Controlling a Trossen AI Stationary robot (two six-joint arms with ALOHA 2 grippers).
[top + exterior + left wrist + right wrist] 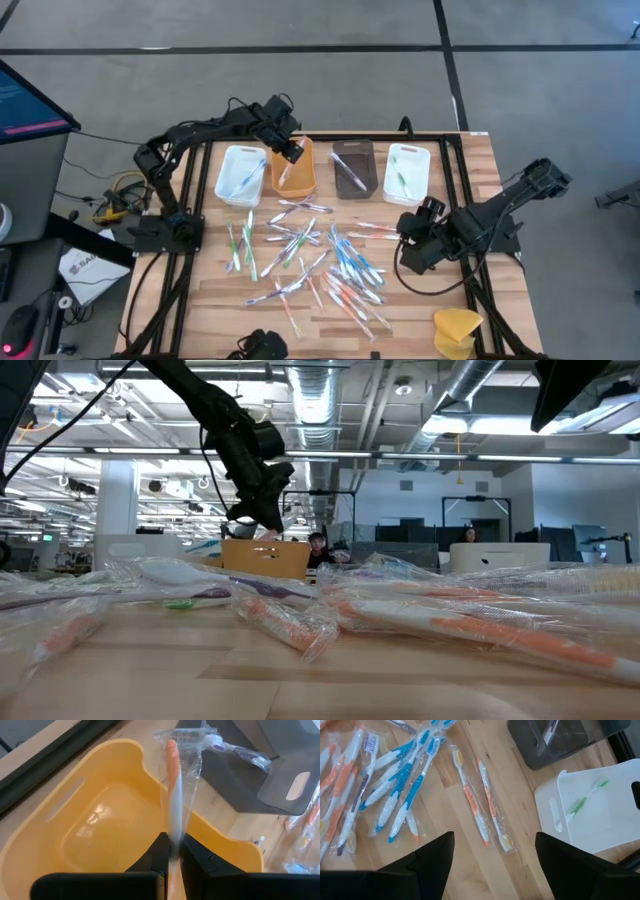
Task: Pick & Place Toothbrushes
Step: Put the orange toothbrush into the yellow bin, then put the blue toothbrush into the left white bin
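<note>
On my overhead feed the left gripper sits above the orange tray, the 2nd of 4 trays lined up along the far edge of the wooden table. Its jaws are pinched tight on a wrapped toothbrush with an orange handle; from the left wrist camera I see that brush standing out past the fingers, in its clear sleeve, hanging over the tray's bare yellow-orange floor. I cannot tell whether it touches the tray.

Just left of that tray is a white tray with a blue-handled brush lying inside. Right of the orange one comes a dark brown tray holding a pale wrapped brush, then another white tray with a green-handled brush in it.

In front of the trays, the loose toothbrushes are scattered over the middle of the table: green ones toward the left, blue ones bunched toward the right, orange-pink ones mostly nearer the front edge. All are in clear wrappers.

Further right, the right gripper hovers well above the table near the right end of the pile, just in front of the 2nd white tray. Its jaws stand wide apart with nothing between them; the right wrist camera shows 2 orange-and-white brushes lying side by side on the wood ahead of it.

A yellow sponge-like lump sits at the table's front right corner.
</note>
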